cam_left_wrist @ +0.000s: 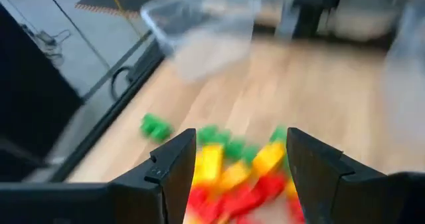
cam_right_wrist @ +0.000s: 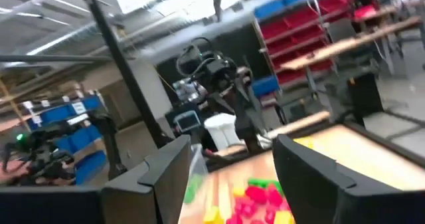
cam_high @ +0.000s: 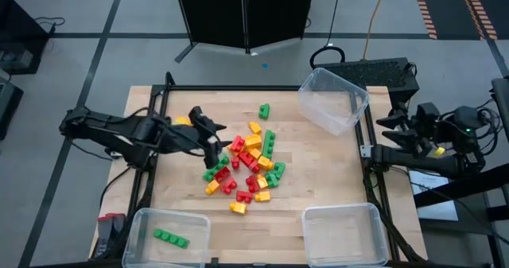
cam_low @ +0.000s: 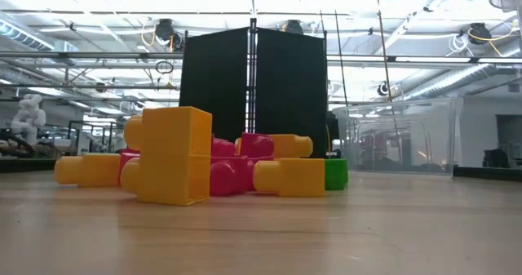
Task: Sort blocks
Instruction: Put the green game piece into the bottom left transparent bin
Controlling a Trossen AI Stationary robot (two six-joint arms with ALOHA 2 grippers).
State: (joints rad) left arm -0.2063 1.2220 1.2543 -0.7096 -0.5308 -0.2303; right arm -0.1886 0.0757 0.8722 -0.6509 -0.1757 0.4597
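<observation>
A: Where's the sort at?

B: Early. Seen from above, the blocks (cam_high: 246, 166) sit heaped mid-bench, red, green & yellow-orange all mixed. One long green one lies in the clear bin (cam_high: 143, 220) at approx 7 o'clock. One green stray (cam_high: 263, 110) sits alone toward 12. The bin at 5 o'clock (cam_high: 343, 218) shows no blocks, same for the tilted bin at 1–2 o'clock (cam_high: 332, 98). So most of the job is left, I'd judge.

A: Your grippers?

B: My left gripper (cam_high: 213, 147) hovers at the pile's 9 o'clock edge, jaws released, nothing between them. My right gripper (cam_high: 395, 130) waits off the bench at 3 o'clock, jaws apart too, empty.

A: Materials?

B: Blocks: glossy hard plastic, boxy w/ round studs. Bins: thin see-through plastic, rounded corners. Bench (cam_high: 318, 172): pale wood planks, smooth, matte.
</observation>
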